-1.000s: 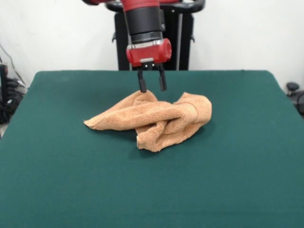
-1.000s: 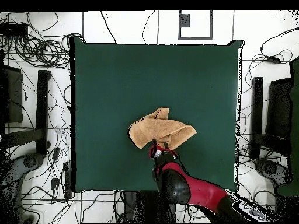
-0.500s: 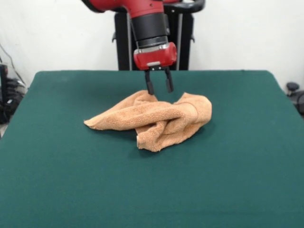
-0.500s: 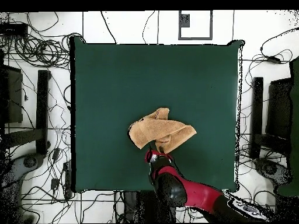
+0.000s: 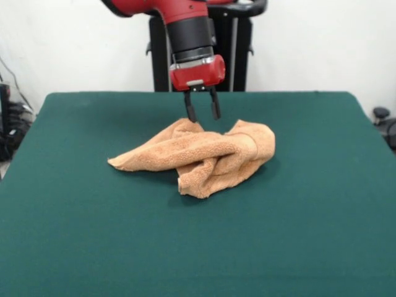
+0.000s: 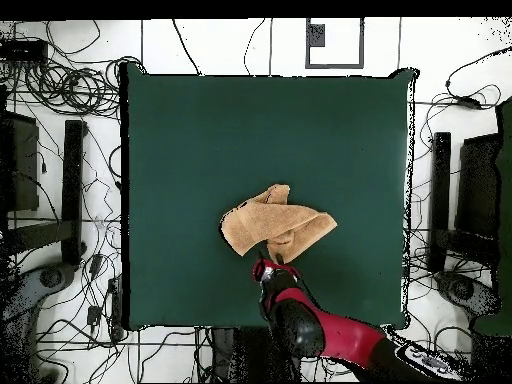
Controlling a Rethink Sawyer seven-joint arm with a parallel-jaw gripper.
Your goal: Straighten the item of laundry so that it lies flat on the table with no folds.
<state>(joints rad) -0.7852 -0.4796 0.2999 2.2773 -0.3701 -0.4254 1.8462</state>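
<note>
Green felt covers the bench (image 5: 74, 247), bare along its near edge. Toward the middle lies the orange-tan towel (image 5: 204, 154), crumpled in thick folds, one corner trailing toward the left edge. Just beyond it, toward the far edge, the red arm's gripper (image 5: 201, 112) hangs with its two black fingers (image 5: 190, 110) spread apart and empty, their tips close above the towel's far rim.
</note>
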